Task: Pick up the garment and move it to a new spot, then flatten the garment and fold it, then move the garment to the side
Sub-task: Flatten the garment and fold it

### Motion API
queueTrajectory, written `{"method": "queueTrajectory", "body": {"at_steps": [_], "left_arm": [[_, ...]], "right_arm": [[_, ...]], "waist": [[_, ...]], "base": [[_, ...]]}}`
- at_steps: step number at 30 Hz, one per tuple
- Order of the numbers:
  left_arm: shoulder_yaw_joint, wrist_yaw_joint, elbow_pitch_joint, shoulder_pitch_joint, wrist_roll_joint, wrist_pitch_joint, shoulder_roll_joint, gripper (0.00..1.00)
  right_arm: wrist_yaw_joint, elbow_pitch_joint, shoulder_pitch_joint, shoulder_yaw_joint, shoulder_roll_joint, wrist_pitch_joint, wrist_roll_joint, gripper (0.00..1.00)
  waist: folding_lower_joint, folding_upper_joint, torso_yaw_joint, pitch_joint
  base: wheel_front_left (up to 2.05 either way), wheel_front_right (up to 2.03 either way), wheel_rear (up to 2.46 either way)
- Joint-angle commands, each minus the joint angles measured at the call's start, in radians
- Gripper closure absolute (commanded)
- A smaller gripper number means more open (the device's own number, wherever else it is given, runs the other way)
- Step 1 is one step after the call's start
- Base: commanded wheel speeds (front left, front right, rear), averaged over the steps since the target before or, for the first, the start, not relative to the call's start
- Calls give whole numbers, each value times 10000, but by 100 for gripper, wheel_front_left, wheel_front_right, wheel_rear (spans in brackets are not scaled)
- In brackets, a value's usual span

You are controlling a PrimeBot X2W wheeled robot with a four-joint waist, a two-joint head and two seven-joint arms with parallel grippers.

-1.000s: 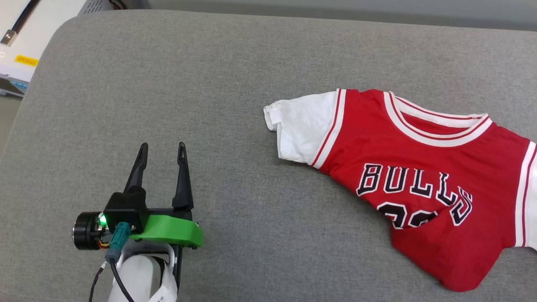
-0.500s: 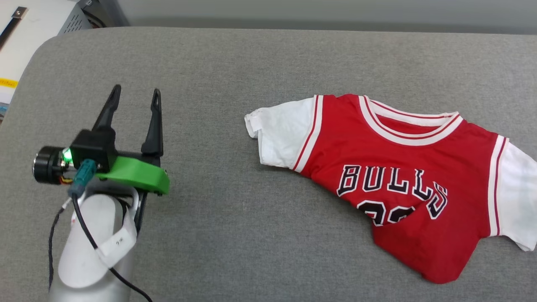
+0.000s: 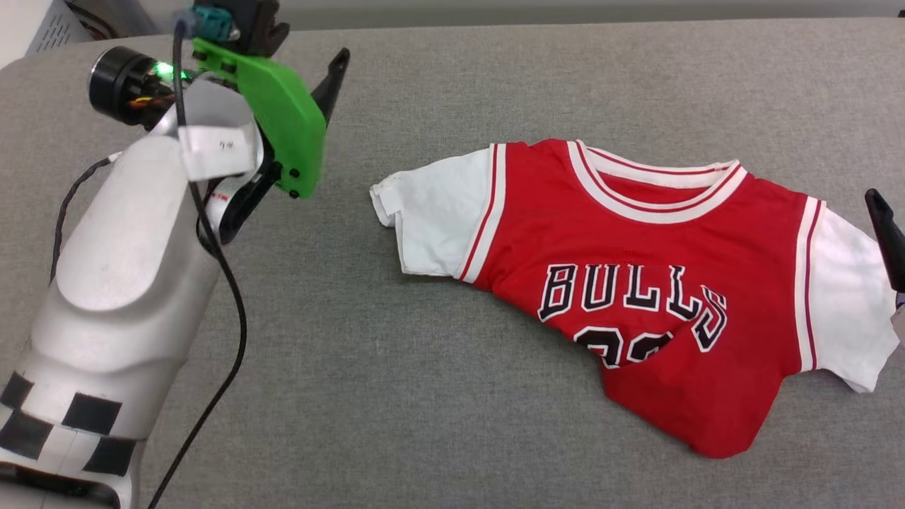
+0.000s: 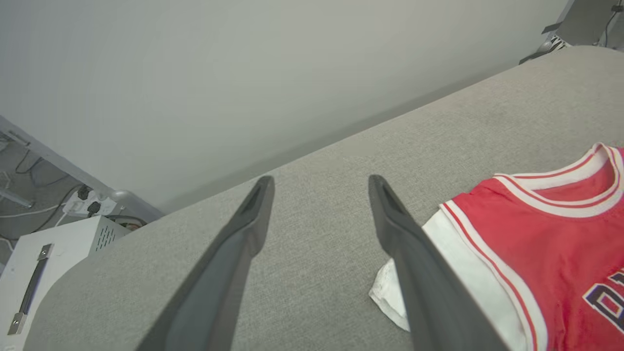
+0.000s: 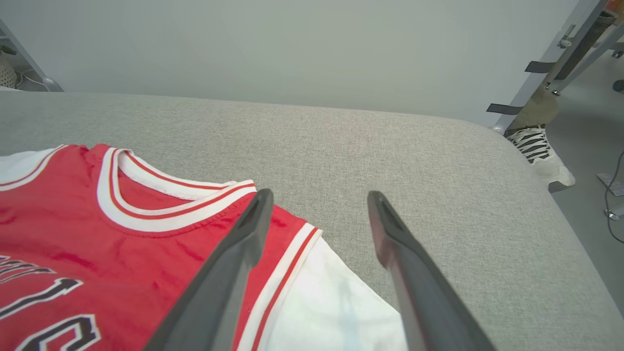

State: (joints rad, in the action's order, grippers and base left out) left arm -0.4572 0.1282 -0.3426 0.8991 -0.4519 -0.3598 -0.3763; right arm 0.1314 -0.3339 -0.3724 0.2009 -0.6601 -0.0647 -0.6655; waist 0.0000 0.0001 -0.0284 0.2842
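Red Bulls jersey (image 3: 636, 283) lies face up, rumpled, toward three o'clock on the grey surface (image 3: 424, 438). My left hand (image 4: 319, 183) is spread wide, empty, up at ten o'clock. My right hand (image 5: 317, 195) is open too, high up by the jersey's three-o'clock sleeve.

We see a grey fabric-covered padded surface (image 3: 438, 424) spanning almost the whole head view, with its far edge along the top of the frame and a rounded corner at the upper left. On it, in the right half of the frame, lies the garment (image 3: 636, 240), front side up with the collar toward the top. Its black lettering reads BULLS; a fold hides part of the number below. One white sleeve spreads toward the centre and the other reaches the right edge. The red lower body is rumpled, narrowing toward the lower right.
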Motion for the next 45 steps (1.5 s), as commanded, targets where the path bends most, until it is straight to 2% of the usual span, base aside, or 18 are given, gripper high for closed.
{"method": "queueTrajectory", "body": {"at_steps": [1, 4, 8, 14, 23, 24, 29, 32, 35, 40, 45], "left_arm": [[-422, 23, -162, 415, -573, -691, -61, 0], [-1418, 23, -455, 1111, -1633, -2225, -187, 0], [-2314, 24, -1034, 1837, -2461, -3242, -238, 0], [-3636, 24, -2203, 2349, -3036, -4099, -283, 0], [-5613, 24, -3262, 2240, -3722, -4415, -505, 0], [-5736, 24, -3301, 2192, -3914, -4362, -530, 100], [-6053, 24, -2990, 2163, -4224, -2879, -859, 100], [-5931, 24, -2792, 2160, -4340, -1625, -1197, 100], [-5821, 24, -2640, 2144, -4480, -915, -1559, 100], [-5631, 25, -2291, 2120, -4682, -349, -2070, 100], [-5586, -86, -1986, 2095, -4636, -114, -2168, 100]], "right_arm": [[-7, 322, 243, -230, 190, 177, 255, 0], [-7, 1035, 468, -665, 535, 620, 694, 0], [-7, 1793, 586, -1008, 927, 1136, 1053, 0], [-7, 2330, 484, -1140, 1371, 1530, 1114, 0], [-7, 2273, 299, -1010, 1554, 1549, 1161, 0], [-7, 2234, 296, -1035, 1525, 1526, 1136, 0], [-7, 2177, 389, -1320, 1244, 1499, 1048, 0], [-7, 2299, 464, -1641, 864, 1744, 970, 0], [-7, 2533, 469, -1959, 421, 2190, 816, 0], [-7, 2867, 317, -2074, -567, 3596, 315, 0], [-7, 3002, -73, -1362, -1599, 5818, -660, 0]], "waist": [[0, -1, -194, 268], [0, -1, -318, 529], [0, -1, -550, 924], [0, -1, -933, 1438], [0, -1, -1130, 1691], [0, -1, -1101, 1641], [0, -1, -895, 1200], [0, -1, -717, 860], [0, -1, -528, 617], [0, -1, -145, 484], [0, -1, 173, 612]], "base": [[0, 0, 0], [0, 0, 0], [0, 0, 0], [0, 0, 0], [0, 0, 0], [0, 0, 0], [0, 0, 0], [0, 0, 0], [0, 0, 0], [0, 0, 0], [0, 0, 0]]}}
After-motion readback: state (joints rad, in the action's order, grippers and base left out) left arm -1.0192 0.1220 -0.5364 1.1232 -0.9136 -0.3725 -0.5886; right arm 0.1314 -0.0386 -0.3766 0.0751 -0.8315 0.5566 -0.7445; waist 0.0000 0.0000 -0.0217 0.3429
